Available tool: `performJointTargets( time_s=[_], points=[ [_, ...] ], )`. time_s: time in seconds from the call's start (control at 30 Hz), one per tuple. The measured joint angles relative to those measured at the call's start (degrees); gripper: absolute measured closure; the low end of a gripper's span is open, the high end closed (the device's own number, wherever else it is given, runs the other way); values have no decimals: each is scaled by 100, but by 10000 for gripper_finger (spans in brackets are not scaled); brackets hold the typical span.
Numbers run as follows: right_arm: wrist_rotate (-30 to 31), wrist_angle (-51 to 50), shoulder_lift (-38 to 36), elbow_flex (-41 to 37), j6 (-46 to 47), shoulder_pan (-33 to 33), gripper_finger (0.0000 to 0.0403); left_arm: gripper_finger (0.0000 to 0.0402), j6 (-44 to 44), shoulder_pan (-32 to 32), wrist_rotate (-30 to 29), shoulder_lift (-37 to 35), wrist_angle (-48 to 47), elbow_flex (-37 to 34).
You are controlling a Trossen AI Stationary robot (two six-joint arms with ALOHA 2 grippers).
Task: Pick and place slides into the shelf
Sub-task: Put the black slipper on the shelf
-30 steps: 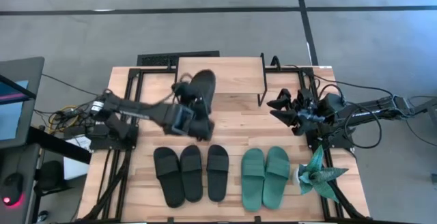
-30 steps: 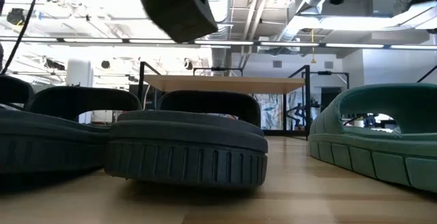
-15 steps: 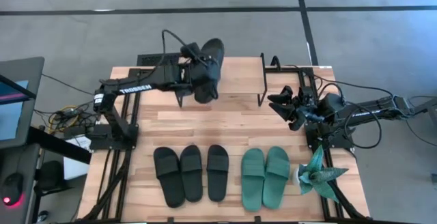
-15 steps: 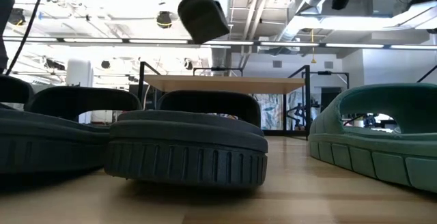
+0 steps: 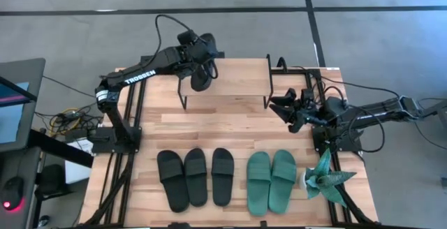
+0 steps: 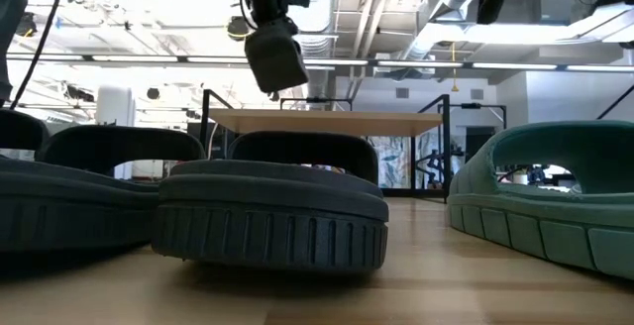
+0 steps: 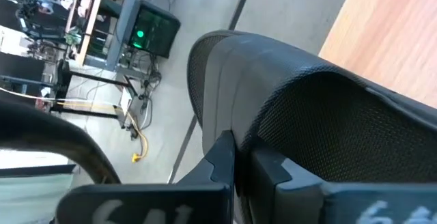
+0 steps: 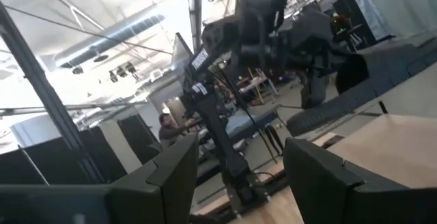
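My left gripper [image 5: 195, 54] is shut on a black slide [image 5: 202, 75] and holds it in the air above the left end of the shelf [image 5: 237, 77]. The low view shows that slide [image 6: 275, 55] hanging over the shelf's plank top [image 6: 327, 119]. Three black slides [image 5: 195, 177] and two teal slides [image 5: 271, 180] lie sole-down in a row near the table's near edge. My right gripper [image 5: 288, 110] is open and hovers just right of the shelf, touching nothing. My left gripper pinches the black slide at one edge [image 7: 273, 138] between its two fingers, coming at it from above. The slide [image 6: 275, 55] is lifted clear, tilted, and hangs below the fingers over the shelf. The gripper itself hides which part of the slide it has.
A spiky teal paper plant [image 5: 325, 176] stands at the table's right near corner, beside the teal slides. Bare tabletop [image 5: 230, 128] lies between the shelf and the row of slides. A person shows in the room behind the table [image 8: 166, 125].
My left gripper has carried the black slide from above the middle of the table toward the far edge, to above the shelf's left end. The slide has turned about in the hold and now hangs lower than half a second ago.
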Motion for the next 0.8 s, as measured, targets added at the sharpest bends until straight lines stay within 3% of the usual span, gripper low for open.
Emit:
performJointTargets(
  time_s=[0.8],
  points=[
    [-14, 406, 183, 0, 38, 0, 202, 401, 550, 203, -79, -7, 353, -1235]
  ],
)
